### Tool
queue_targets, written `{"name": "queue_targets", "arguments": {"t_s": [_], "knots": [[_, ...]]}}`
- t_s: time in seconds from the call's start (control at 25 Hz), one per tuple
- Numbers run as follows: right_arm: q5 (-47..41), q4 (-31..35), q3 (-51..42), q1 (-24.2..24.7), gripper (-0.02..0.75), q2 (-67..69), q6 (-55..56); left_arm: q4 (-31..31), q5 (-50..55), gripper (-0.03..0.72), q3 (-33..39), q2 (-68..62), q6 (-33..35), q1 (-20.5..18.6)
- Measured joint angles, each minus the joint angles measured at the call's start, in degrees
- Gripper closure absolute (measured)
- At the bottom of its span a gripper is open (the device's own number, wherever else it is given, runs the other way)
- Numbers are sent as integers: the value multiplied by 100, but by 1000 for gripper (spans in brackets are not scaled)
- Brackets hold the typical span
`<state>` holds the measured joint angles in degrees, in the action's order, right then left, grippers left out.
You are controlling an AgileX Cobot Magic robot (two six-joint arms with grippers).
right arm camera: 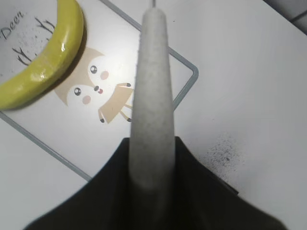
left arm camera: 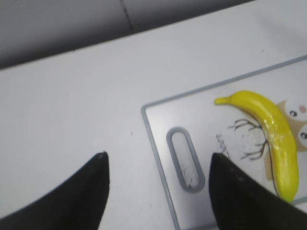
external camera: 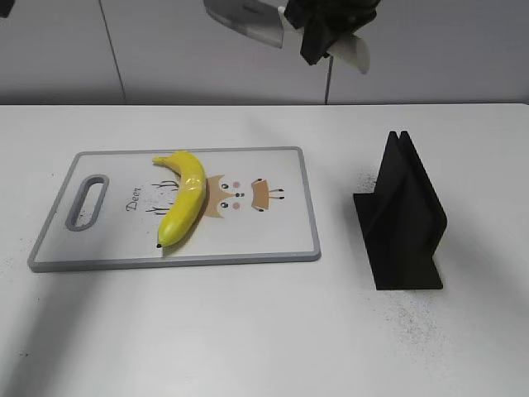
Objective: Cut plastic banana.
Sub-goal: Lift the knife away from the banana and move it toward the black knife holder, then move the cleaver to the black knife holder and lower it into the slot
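The plastic banana (external camera: 183,198) is glossy yellow and lies whole on the left half of the white cutting board (external camera: 273,240), which has a grey rim and a deer print. My right gripper (external camera: 326,33) hangs high above the table's back edge, shut on a knife (external camera: 248,21) whose grey blade points left. In the right wrist view the jaws (right arm camera: 152,163) clamp the pale knife (right arm camera: 153,86) above the board's right end (right arm camera: 62,129), with the banana (right arm camera: 43,67) to its left. My left gripper (left arm camera: 158,167) is open and empty above the board's handle-slot end (left arm camera: 201,110), left of the banana (left arm camera: 276,134).
A black knife stand (external camera: 405,219) stands upright on the white table (external camera: 248,331) to the right of the board. The board's slot handle (external camera: 87,201) is at its left end. A grey wall runs behind the table.
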<state>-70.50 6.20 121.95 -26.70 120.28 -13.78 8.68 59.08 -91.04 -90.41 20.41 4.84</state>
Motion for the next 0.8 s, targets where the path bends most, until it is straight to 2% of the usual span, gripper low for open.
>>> {"name": "queue_targets", "arguments": {"t_s": [0.16,0.32,0.56,0.8], "knots": [[1,39,-277,0,579,-398,918,-198,903,89,57,60,-690,-251],[6,354,-1022,0,579,-1007,1230,-239,1051,93,409,98,-908,-409],[107,451,-2631,0,579,-2037,1573,-202,1058,93,1655,803,-959,-429],[1140,390,-4457,0,579,-3272,2213,-250,1070,96,3071,2226,-964,-429]]}}
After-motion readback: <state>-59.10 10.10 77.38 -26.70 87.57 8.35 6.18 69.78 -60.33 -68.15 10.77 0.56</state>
